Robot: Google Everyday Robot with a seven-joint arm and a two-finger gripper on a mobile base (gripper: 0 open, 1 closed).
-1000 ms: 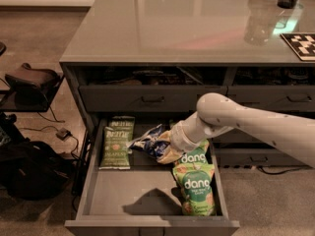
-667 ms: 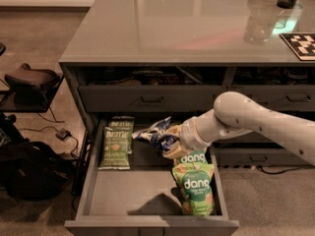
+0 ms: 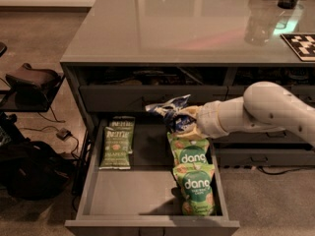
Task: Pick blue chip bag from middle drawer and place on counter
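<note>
End effector point(image 3: 189, 118) gripping one blue chip bag point(image 3: 169, 109) over middle drawer point(image 3: 133, 194), two dang bags point(image 3: 197, 186), two green bags point(image 3: 116, 149)

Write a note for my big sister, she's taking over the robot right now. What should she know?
Gripper: shut on the small, crinkly, dark navy blue chip bag, holding it off the drawer floor near the back of the drawer.
Wide, shallow grey middle drawer: pulled open. Green jalapeno bags lie on its left and green-and-white dang bags on its right.
Large glossy grey counter: the bag is not on it yet.
Done: bag grasped and lifted.
Left: raise it above the counter edge, set it down, let go.
</note>
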